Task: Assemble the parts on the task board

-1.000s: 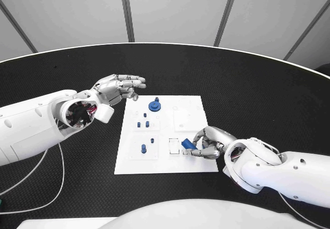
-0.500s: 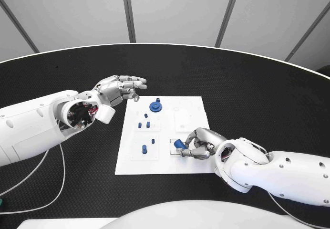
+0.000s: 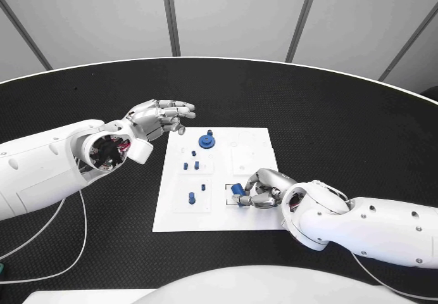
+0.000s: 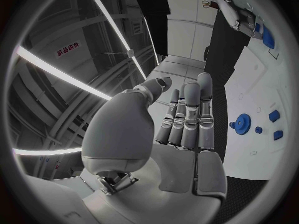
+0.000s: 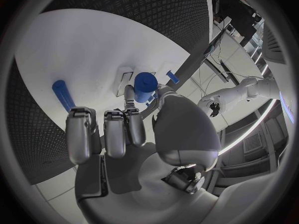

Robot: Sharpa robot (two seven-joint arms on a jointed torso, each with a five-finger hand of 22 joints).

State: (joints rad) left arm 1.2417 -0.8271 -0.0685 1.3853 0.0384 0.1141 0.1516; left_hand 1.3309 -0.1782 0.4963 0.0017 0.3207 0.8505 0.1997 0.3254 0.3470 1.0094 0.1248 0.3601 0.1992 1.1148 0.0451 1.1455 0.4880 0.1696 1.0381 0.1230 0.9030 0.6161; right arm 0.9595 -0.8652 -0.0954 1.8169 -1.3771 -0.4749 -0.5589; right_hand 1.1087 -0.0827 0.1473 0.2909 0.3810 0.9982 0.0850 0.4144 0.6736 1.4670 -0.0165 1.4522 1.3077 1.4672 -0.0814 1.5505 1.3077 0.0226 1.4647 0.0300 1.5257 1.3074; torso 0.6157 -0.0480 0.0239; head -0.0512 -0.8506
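The white task board lies mid-table. My right hand is over its near right part and pinches a blue cylindrical part just above a dark-edged recess. In the right wrist view the blue cylindrical part sits between thumb and a finger, over the board. My left hand hovers off the board's far left corner, fingers apart and holding nothing; in its wrist view the left hand has its fingers stretched out. A blue round gear-like part stands at the board's far end.
Small blue pegs stand in the board's left column, and another peg sits nearer me. A long blue peg shows beside my right hand's fingers. Black table surrounds the board, with open room to the right and far side.
My right hand has carried the blue part slightly leftward, from just beside the recess to over it. The left hand has stayed in place.
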